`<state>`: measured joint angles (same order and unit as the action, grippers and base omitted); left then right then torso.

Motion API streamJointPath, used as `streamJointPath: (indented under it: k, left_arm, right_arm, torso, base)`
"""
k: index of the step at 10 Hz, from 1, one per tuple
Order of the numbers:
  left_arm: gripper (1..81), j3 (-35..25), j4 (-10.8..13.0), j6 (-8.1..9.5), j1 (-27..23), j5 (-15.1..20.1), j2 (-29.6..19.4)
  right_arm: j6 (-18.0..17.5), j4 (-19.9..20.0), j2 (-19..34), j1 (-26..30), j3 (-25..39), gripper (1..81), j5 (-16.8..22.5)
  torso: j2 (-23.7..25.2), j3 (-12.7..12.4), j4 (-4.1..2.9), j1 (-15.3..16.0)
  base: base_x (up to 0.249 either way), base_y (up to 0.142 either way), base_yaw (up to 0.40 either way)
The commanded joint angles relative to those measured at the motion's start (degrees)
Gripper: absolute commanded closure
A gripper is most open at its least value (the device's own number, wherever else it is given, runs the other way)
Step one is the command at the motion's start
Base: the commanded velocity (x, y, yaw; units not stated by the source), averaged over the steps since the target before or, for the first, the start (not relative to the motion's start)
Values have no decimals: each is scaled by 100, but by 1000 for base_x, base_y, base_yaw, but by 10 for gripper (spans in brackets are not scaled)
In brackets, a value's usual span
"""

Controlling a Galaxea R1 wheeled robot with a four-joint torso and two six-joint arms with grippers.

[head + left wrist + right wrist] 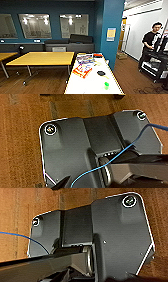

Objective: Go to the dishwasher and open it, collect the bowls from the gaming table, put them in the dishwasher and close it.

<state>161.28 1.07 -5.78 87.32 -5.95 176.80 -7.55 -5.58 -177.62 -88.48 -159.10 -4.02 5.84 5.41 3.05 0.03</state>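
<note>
Teal walls [50, 7] and dark wood flooring [130, 72] made up the room in the head view, with a row of windows [35, 25] at the back and a low dark sofa [70, 42] under them. Right in front of the robot sat the gaming table [87, 85], a long white worktop running away from the camera. On it lay some colourful boxes or packets [83, 65], a small dark roundish thing [101, 73] and a little green thing [106, 85]. Honestly couldn't say if the dark one was a bowl, too fuzzy. A yellow-topped table [42, 58] stood off to the left, and a person [151, 41] stood at a black cart [157, 62] on the right.

If that dark thing was a bowl, I'd guess it'd be light, stiff and a bit slick, so pinching the rim would probably beat trying to scoop it. It was lying near the right edge of the worktop, so a clumsy nudge might knock it off.

Left wrist view was just the robot's own dark plate over wood floor [20, 144], with a blue cable [120, 154] across it. Couldn't tell what the left hand was doing.

Right wrist view was the same deal: plate, floor [15, 218], blue cable [20, 236]. Couldn't tell the right hand's state either.
</note>
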Motion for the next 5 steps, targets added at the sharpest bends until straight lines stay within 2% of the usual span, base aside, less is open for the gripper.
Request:
streamJointPath:
  k: [1,5]
  left_arm:
    - [10,-8,-46,15,-281,261,5]
    - [10,-9,-37,15,-263,252,5]
  right_arm:
    - [-19,5,-4,291,29,10,253]
    - [-19,5,-4,291,29,10,253]
  torso:
    - [0,0,0,0]
    - [0,0,0,0]
  base:
    - [134,0,0]
    - [140,0,0]
